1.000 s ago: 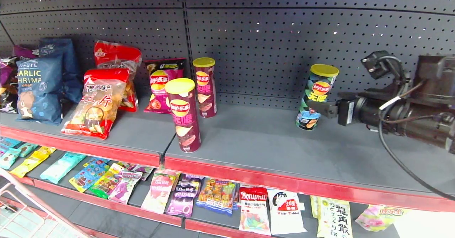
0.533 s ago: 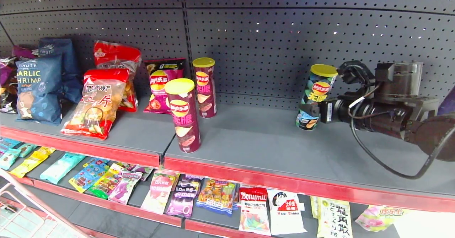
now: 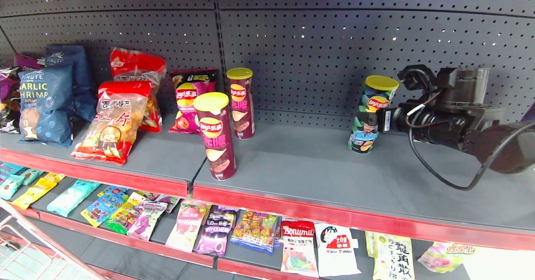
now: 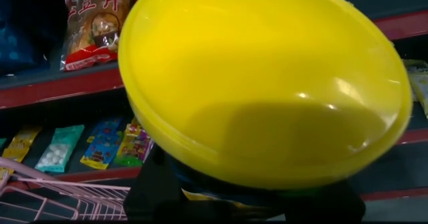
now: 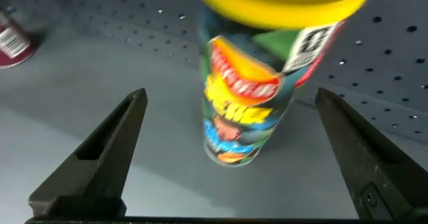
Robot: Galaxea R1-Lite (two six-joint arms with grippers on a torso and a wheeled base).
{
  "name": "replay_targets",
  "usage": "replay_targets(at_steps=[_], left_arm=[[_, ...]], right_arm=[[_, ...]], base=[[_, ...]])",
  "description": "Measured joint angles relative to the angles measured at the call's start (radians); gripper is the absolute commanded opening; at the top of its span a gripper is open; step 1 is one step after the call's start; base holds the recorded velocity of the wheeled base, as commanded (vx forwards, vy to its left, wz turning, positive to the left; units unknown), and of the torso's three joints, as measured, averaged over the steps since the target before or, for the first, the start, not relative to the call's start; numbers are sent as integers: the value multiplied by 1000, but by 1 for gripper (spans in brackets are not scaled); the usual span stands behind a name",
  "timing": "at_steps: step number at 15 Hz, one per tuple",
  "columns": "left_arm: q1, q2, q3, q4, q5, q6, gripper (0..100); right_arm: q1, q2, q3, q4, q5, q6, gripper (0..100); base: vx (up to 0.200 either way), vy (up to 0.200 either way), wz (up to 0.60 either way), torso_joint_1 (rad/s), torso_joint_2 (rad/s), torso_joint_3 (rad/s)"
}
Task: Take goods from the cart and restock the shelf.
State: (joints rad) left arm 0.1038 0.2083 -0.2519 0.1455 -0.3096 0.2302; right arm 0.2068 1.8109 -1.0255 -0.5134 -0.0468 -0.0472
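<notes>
A green chip can (image 3: 373, 113) with a yellow lid stands on the grey shelf (image 3: 301, 167) near the pegboard back wall. My right gripper (image 3: 368, 121) is at its side, about mid-height. In the right wrist view the right gripper (image 5: 232, 97) is open, and the green can (image 5: 244, 110) stands just beyond its two dark fingers (image 5: 100, 157). In the left wrist view a big yellow lid (image 4: 267, 83) sits right before the camera. It tops a can held by my left gripper (image 4: 241, 200) over the pink cart (image 4: 67, 194).
Two purple chip cans (image 3: 215, 136) (image 3: 241, 102) stand mid-shelf, with snack bags (image 3: 115, 121) to their left. Bare shelf lies between the purple cans and the green can. Small packets (image 3: 255, 230) line the lower shelf. The cart's corner (image 3: 25, 250) is at the bottom left.
The right arm has swung in from the right, its wrist has turned, and the gripper has come down a little beside the green can. The can has stayed in place.
</notes>
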Motion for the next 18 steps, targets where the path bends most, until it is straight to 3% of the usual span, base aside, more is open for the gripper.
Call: replay_targets(at_steps=[7,18], left_arm=[[0,0,3,0,0,0,0],[0,3,3,2,0,0,0]], right_arm=[[-16,69,-30,-117,-15,2,100],[-11,140,-100,-123,-38,3,100]], base=[[0,0,0,0,0,0],[0,0,0,0,0,0]])
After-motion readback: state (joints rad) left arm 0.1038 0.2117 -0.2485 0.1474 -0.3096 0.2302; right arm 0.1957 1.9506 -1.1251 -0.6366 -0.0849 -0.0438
